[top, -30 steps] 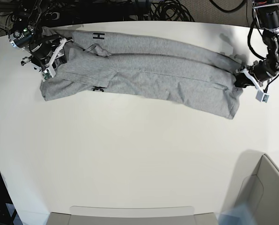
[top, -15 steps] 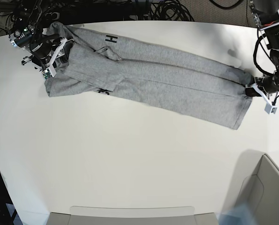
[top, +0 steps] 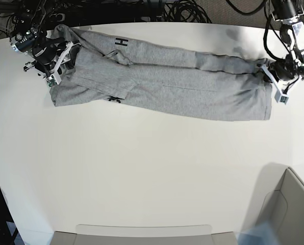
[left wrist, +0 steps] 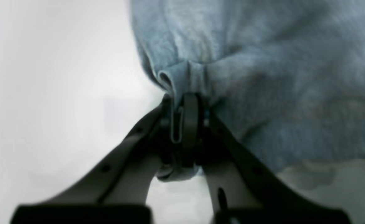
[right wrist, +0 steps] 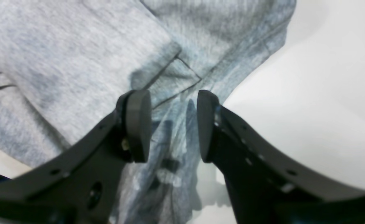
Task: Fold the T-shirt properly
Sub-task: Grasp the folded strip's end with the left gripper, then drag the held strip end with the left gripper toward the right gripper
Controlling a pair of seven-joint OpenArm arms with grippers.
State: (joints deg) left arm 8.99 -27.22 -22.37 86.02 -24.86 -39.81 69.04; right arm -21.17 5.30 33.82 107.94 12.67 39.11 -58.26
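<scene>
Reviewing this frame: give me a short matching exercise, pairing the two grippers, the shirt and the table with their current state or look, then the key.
Column 1:
1. left gripper
2. right gripper
3. T-shirt
4. table

Column 2:
A. white, mostly bare surface
B. jaws apart, poised over grey cloth with nothing clamped
C. heather grey, stretched in a long band across the far side of the table
D. jaws closed on a bunched edge of cloth

Pairs: 1-D, 2-B, 3-C, 4-A
</scene>
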